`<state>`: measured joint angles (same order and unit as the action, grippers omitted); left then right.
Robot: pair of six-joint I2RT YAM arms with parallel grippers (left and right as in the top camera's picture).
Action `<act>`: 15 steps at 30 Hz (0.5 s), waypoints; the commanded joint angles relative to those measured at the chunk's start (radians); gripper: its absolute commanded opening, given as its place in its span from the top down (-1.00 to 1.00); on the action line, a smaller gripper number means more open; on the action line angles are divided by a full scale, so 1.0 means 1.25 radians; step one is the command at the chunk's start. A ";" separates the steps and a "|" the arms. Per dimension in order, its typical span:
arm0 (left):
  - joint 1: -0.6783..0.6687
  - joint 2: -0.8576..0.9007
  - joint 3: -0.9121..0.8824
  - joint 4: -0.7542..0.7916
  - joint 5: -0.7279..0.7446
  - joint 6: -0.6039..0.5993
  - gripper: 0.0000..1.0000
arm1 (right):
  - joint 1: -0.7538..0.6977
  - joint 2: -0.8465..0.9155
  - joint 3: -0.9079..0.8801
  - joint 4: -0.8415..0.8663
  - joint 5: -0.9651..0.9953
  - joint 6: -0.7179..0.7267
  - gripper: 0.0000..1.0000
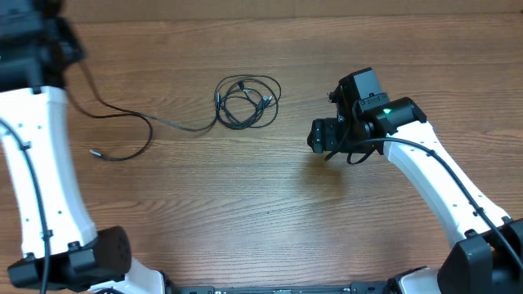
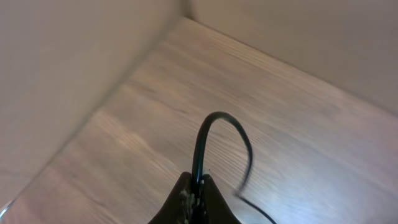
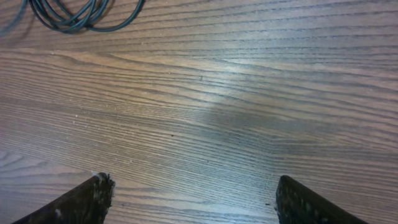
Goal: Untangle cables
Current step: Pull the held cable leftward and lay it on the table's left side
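A coil of thin black cables [image 1: 247, 101] lies on the wooden table at centre back; its edge shows at the top left of the right wrist view [image 3: 74, 15]. One cable [image 1: 139, 118] runs from the coil to the left, loops, and ends in a silver plug [image 1: 96, 153]; another stretch rises to the far left corner. My left gripper [image 2: 198, 182] is shut on this cable [image 2: 208, 134] and holds it up at the back left. My right gripper [image 3: 194, 193] is open and empty, low over bare table to the right of the coil [image 1: 320, 137].
The table's back left corner meets beige walls [image 2: 62, 56]. The white arm links stand at the front left [image 1: 45, 204] and front right [image 1: 441, 184] of the table.
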<state>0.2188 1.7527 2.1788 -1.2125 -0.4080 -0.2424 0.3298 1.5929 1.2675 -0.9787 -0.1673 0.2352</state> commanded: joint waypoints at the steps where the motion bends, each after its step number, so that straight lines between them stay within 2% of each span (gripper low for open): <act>1: 0.098 -0.005 0.002 0.018 0.013 -0.034 0.92 | 0.001 -0.002 0.001 0.003 0.008 -0.001 -0.64; 5: 0.147 0.011 0.002 0.017 0.069 -0.034 0.92 | 0.001 -0.002 0.001 0.002 0.008 -0.001 -0.64; 11: 0.185 0.070 0.002 0.011 -0.047 -0.036 0.92 | 0.001 -0.002 0.001 -0.005 0.008 -0.001 -0.64; 13: 0.219 0.085 0.002 0.010 -0.071 -0.086 0.92 | 0.001 -0.002 0.001 -0.008 0.008 -0.001 -0.64; 15: 0.248 0.079 0.004 0.025 -0.043 -0.123 0.92 | 0.001 -0.002 0.001 -0.007 0.008 -0.001 -0.64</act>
<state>0.4610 1.8523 2.1788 -1.1984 -0.4320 -0.2970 0.3298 1.5925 1.2675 -0.9886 -0.1677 0.2352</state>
